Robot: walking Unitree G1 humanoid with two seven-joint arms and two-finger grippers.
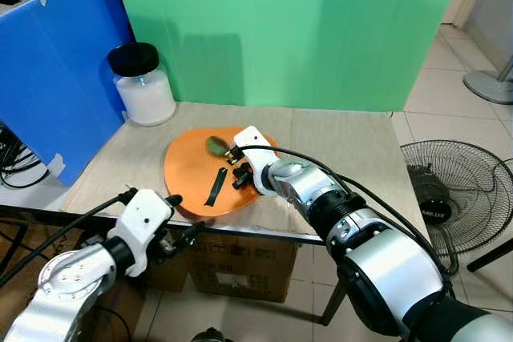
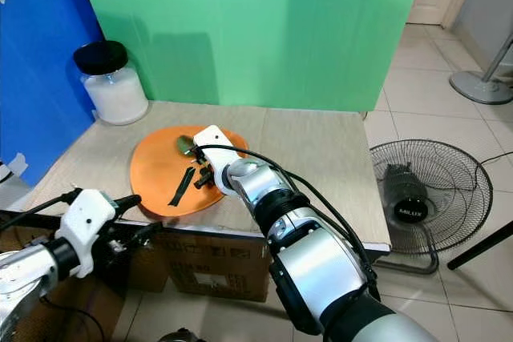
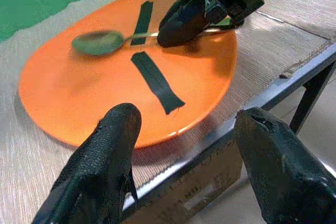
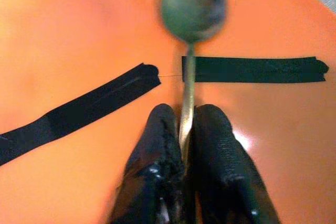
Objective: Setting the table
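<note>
An orange plate lies at the front of the table, close to its edge, with two strips of black tape stuck on it. My right gripper is over the plate, shut on the thin handle of a spoon whose greenish bowl points toward the far side of the plate. My left gripper hangs open above the table edge, near the plate's front rim, holding nothing.
A glass jar with a black lid stands at the table's back left. Green and blue panels wall the back and left. A floor fan sits to the right. A cardboard box is under the table.
</note>
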